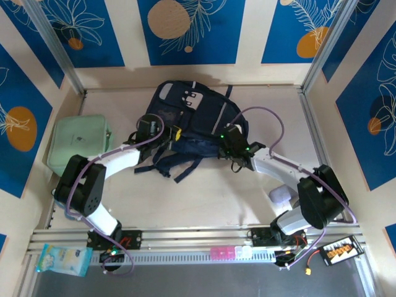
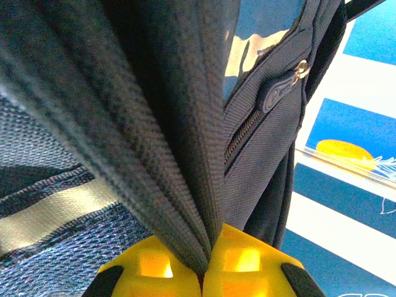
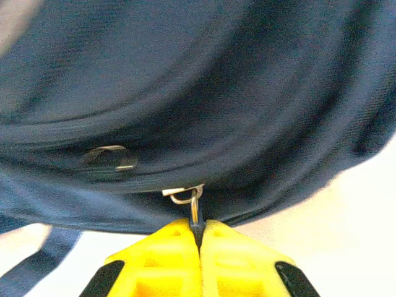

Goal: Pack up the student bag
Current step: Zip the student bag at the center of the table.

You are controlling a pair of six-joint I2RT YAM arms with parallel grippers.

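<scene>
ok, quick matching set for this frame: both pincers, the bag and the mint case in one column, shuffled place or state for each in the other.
Things:
1. left pincer
2. right pincer
3. mint-green case
4. student bag

Places or states:
A. far middle of the table, straps trailing toward the arms
B. shut on a zip pull
C. at the left edge of the table
D. shut on a fold of bag fabric

Pairs: 1-D, 2-B, 3-C, 4-A
</scene>
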